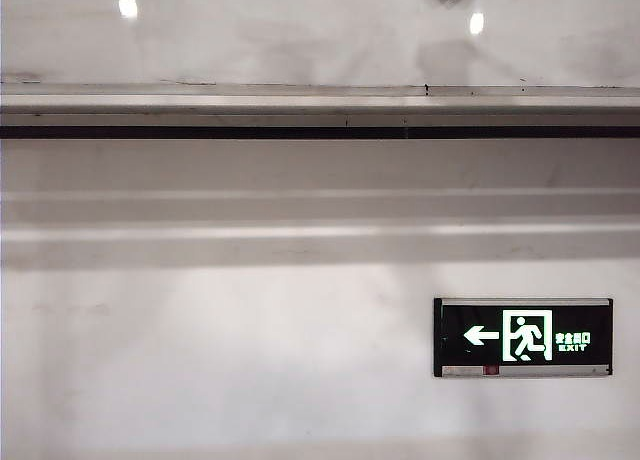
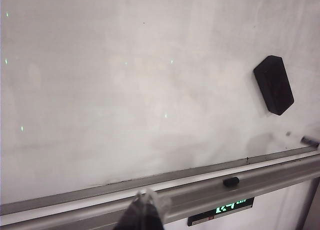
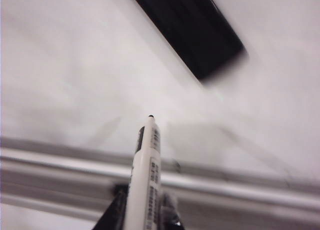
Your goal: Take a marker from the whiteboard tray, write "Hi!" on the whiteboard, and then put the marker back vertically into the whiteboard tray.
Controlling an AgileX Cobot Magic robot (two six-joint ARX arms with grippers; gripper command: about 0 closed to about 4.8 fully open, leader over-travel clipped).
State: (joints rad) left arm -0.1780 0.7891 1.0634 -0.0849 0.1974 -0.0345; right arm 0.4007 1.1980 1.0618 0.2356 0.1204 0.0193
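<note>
**Gripping the marker before the whiteboard**

Exterior view: the whiteboard (image 1: 300, 30) sits above the whiteboard tray (image 1: 320, 115); an exit sign (image 1: 523, 337) hangs on the wall below.

Left wrist view: the left gripper (image 2: 145, 210) hangs near the tray, fingers drawn together, holding nothing visible. A black eraser (image 2: 273, 84) clings to the board.

Right wrist view: the right gripper (image 3: 142, 212) clamps the marker (image 3: 146, 165), tip uncapped, pointing at the board.

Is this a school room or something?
Maybe a classroom or office. There's a big whiteboard with a black eraser on it, a green exit sign below, and the right claw holds a marker.
</note>
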